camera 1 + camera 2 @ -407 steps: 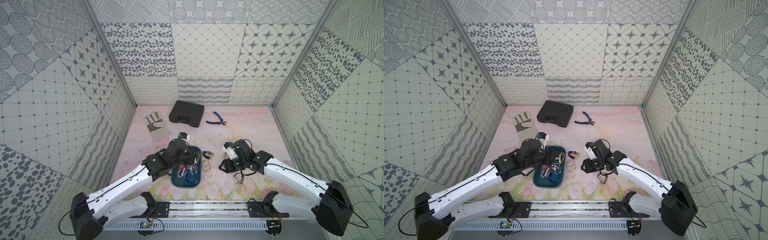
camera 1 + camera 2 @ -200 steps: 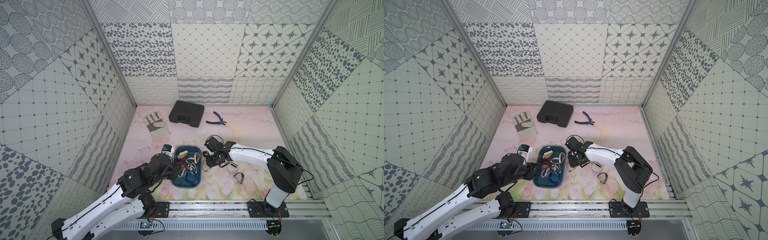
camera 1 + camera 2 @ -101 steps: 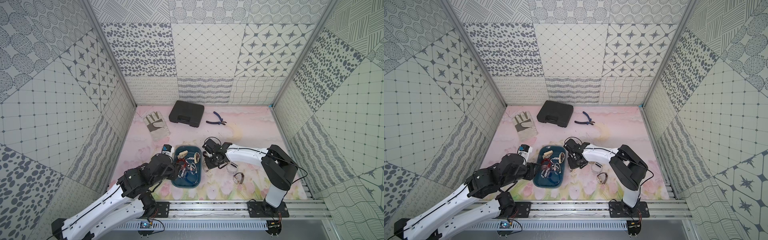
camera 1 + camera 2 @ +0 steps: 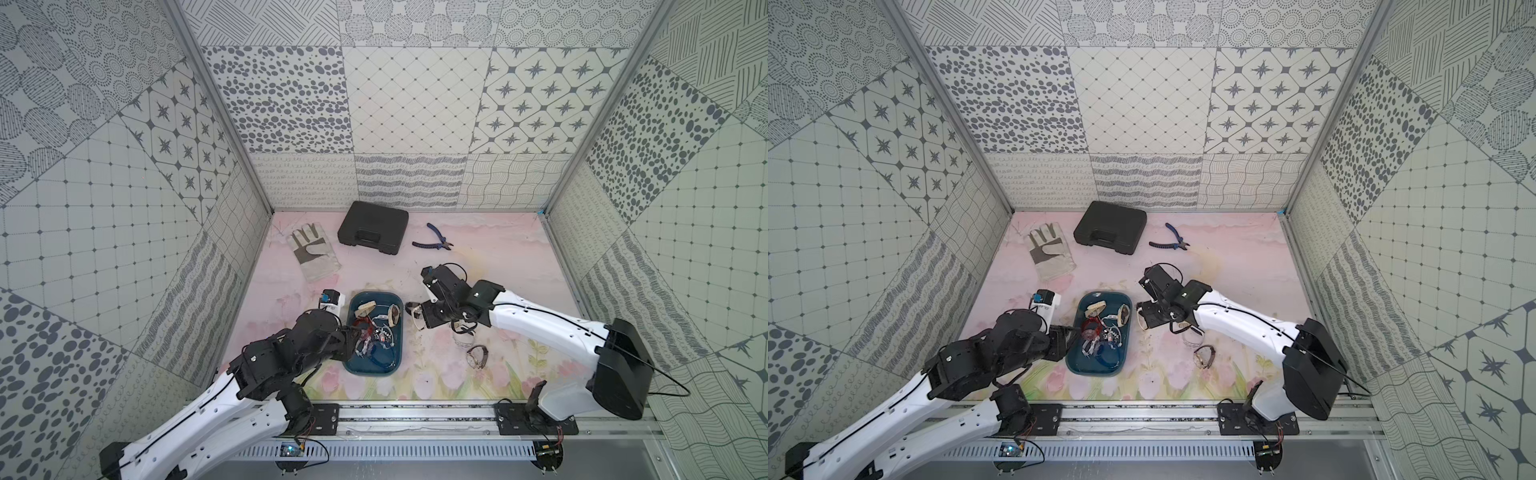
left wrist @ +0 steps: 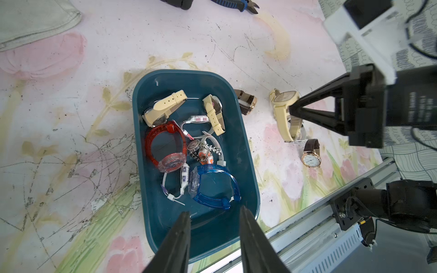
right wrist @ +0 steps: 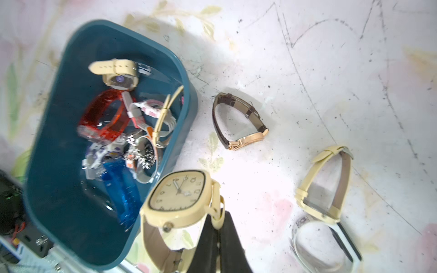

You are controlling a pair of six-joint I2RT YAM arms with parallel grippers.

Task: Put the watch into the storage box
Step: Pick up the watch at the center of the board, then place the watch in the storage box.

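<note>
The storage box (image 5: 246,151) is dark teal. The red watch (image 5: 171,163) and blue watch (image 5: 214,169) are translucent; the cream watch (image 6: 177,196) has a matching dial. The tabletop (image 4: 498,257) is pale pink with tulips, the tool case (image 4: 372,226) black, and the pliers (image 4: 432,241) blue-handled.

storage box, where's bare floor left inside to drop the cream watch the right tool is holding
Two bare patches in the storage box: the larger at the end toward the rail, between the blue watch and the rim, and a strip at the far end, between the cream watches and the rim. The middle is crowded: the red watch and small ones overlap.
</note>
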